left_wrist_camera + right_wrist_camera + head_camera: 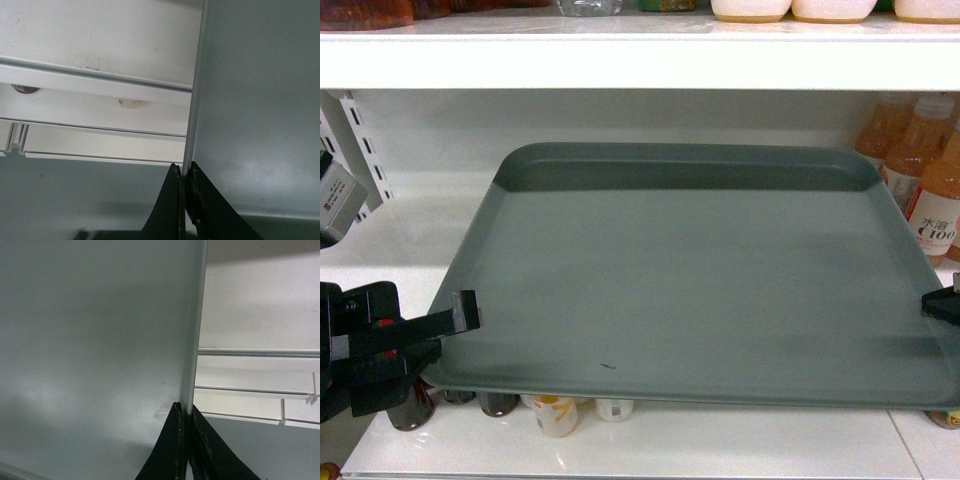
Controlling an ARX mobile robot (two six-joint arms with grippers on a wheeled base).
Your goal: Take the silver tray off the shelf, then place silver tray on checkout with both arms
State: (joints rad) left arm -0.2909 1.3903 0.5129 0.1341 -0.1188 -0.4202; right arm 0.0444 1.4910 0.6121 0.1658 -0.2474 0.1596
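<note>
The silver tray point(690, 280) is a large grey-green rectangle held level in front of the white shelf point(400, 250), its near edge jutting past the shelf's front lip. My left gripper point(468, 312) is shut on the tray's left rim, and my right gripper point(938, 305) pinches the right rim at the frame edge. In the left wrist view the gripper point(186, 172) clamps the tray's thin rim point(192, 125). The right wrist view shows the same: gripper point(187, 412) closed on the rim of the tray point(90, 350). The checkout is out of view.
An upper shelf board point(640, 60) runs close above the tray. Orange drink bottles point(930, 190) stand at the right behind the tray's corner. Small bottles point(555, 412) sit on the lower shelf under the tray's front edge. Slotted uprights point(365, 150) rise at the left.
</note>
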